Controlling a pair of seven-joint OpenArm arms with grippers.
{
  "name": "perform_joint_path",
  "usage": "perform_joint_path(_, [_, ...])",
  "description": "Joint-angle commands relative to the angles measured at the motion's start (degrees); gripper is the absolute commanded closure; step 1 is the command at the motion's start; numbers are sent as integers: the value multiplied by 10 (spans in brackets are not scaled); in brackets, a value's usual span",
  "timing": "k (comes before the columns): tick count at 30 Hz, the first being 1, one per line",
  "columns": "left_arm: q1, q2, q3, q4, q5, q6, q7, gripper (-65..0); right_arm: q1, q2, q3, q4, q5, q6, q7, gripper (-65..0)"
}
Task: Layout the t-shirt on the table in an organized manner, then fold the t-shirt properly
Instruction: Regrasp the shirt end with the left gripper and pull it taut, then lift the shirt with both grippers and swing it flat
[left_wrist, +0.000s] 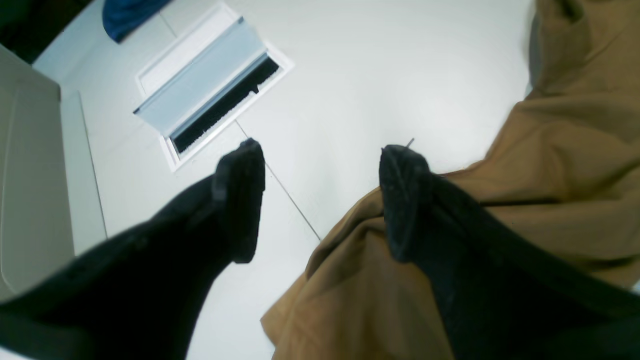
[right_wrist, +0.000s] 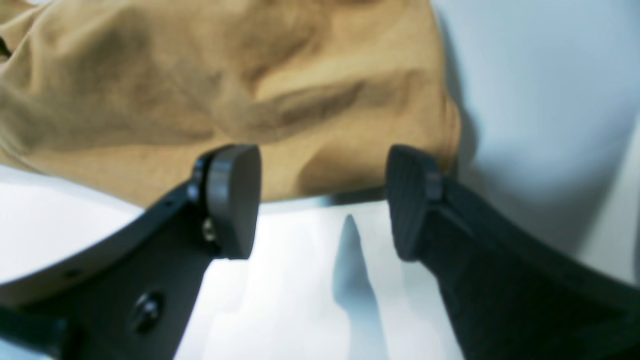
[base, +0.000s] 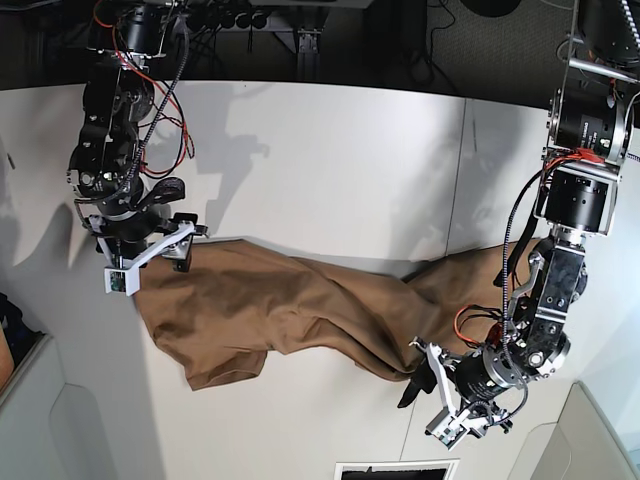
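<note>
The tan-brown t-shirt (base: 280, 300) lies crumpled in a long band across the white table (base: 330, 160). My left gripper (left_wrist: 322, 200) is open. Its right finger (left_wrist: 405, 200) rests over the shirt's edge (left_wrist: 550, 165), and bare table shows between the two fingers. In the base view this gripper (base: 428, 385) sits low at the shirt's near right end. My right gripper (right_wrist: 322, 200) is open too, just short of a rounded edge of the t-shirt (right_wrist: 200, 75). In the base view it (base: 165, 255) hovers at the shirt's far left end.
A rectangular cable hatch with a dark brush slot (left_wrist: 210, 90) is set into the table near the left gripper, and it also shows as the hatch (base: 395, 470) at the bottom of the base view. A thin seam (left_wrist: 290, 195) crosses the table. A blue cloth (left_wrist: 127, 15) lies off to the side.
</note>
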Motion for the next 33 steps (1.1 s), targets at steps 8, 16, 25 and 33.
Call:
perform_joint_path(8, [-7,-7,-5,7,-51,-17,71,-384,36,2,0,11,-45,-60,46,-333])
perform_joint_path(16, [55,-104,-8,9,-186,-39,167,-384,41,6,6,9,-88,-79,35,-337])
perform_joint_path(25, [176,-155,-165,9,-232,-63,168,-384,33,44,13,7,-88,-77,30,-429])
perform_joint_path(33, [258,-116,-201,3,-228,-64,144,-384,42,54,13,-120,-43,-35,83,-429])
